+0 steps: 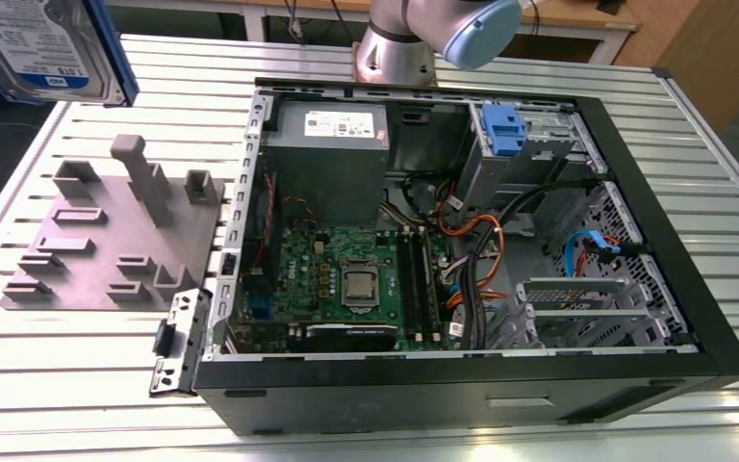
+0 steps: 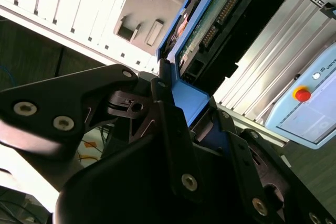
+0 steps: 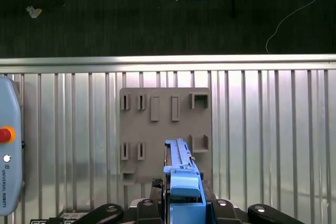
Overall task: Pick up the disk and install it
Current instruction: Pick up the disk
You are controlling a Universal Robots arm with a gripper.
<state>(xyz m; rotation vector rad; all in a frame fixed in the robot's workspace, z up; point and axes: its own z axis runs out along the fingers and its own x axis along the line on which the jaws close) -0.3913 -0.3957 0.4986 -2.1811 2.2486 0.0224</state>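
Up in the top left corner of the exterior view, the disk (image 1: 38, 43) hangs in the air, well above the slatted metal table (image 1: 74, 375). Its white-and-blue label faces the camera and the blue carrier frame runs down its right edge. It stands on end, with its long axis running up and down the frame and leaning slightly. The frame's top and left edges cut part of it off.

Below it and a little to the right, a grey fixture plate (image 1: 100, 274) with raised blocks and slots lies flat on the table. It sits just beside the open black computer case (image 1: 472, 385), which fills the middle and right of the frame. The arm (image 1: 402, 43) rises behind the case at the top centre.

In the second wrist view the gripper (image 2: 197, 116) is clenched on the disk's blue frame, with black fingers (image 2: 170, 129) pressed against either side. The disk (image 2: 207, 19) stretches straight away from the gripper, its green circuit board and a row of connector pins showing.

The first wrist view shows the disk (image 3: 181, 174) edge-on. Its long axis points away from the gripper (image 3: 181, 211) toward the fixture plate (image 3: 163, 124) on the table beneath. A pale blue teach pendant (image 3: 9, 182) with a red button lies on the slats well apart from the plate.
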